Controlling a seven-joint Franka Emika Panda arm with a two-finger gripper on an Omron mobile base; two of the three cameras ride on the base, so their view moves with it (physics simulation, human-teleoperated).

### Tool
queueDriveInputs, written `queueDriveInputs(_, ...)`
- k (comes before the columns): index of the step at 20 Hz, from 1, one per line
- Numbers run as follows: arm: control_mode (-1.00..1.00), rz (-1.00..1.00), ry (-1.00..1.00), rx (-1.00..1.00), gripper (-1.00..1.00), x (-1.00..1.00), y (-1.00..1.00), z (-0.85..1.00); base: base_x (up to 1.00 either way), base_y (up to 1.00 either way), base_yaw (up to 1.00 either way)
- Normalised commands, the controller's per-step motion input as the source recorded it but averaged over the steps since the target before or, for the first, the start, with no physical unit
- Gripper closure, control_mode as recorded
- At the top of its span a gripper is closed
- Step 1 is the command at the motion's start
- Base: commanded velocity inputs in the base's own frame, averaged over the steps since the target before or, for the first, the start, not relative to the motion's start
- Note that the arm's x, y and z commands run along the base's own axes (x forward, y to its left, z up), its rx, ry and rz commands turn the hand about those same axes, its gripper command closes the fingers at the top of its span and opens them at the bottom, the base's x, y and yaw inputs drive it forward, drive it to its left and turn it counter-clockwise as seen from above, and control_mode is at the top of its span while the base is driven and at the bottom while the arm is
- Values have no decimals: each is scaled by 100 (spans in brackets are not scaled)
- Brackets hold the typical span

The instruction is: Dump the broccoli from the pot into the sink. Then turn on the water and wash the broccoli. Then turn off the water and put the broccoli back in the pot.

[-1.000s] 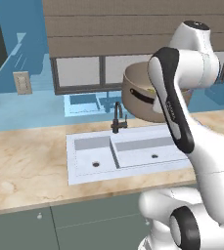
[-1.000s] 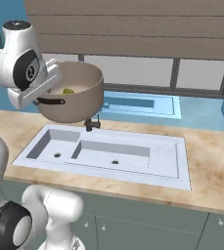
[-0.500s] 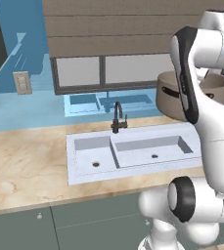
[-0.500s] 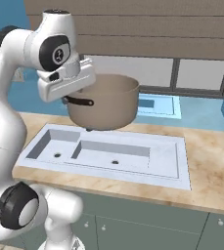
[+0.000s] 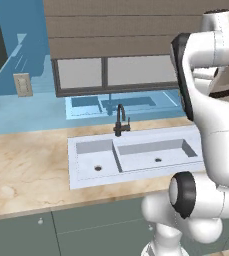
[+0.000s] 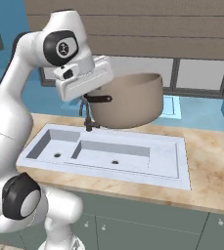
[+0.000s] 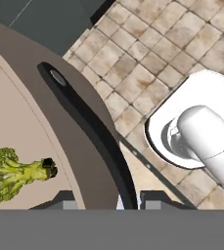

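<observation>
Grey-brown pot (image 6: 128, 100) held aloft over sink's (image 6: 147, 161) back edge; broccoli (image 7: 11, 175) inside.

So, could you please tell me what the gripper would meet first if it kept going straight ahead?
Probably nothing new: the gripper is already shut on the pot at its black handle, which fills its path.

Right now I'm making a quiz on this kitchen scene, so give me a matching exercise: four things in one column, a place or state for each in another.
Things:
1. pot
2. broccoli
3. sink
4. gripper

Places or states:
A. set into the marble counter
B. shut on a black pot handle
C. lying inside the pot
D. held up in the air above the sink

Pairs: 1-D, 2-C, 3-A, 4-B
</observation>
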Motion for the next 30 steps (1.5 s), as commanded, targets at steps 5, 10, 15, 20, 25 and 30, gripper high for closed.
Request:
queueDriveInputs(5,-100,-2,0,-21,100,0,-37,-52,0,0,0)
queueDriveInputs(10,-100,0,0,-15,100,0,-30,-55,0,0,0)
queueDriveInputs(15,-100,2,0,-13,100,0,-22,-42,0,0,0)
queueDriveInputs(20,-100,6,0,-15,100,4,-33,-20,0,0,0)
queueDriveInputs(25,-100,8,4,-16,100,14,-43,-9,0,0,0)
queueDriveInputs(30,-100,9,8,-17,100,9,-29,-19,0,0,0)
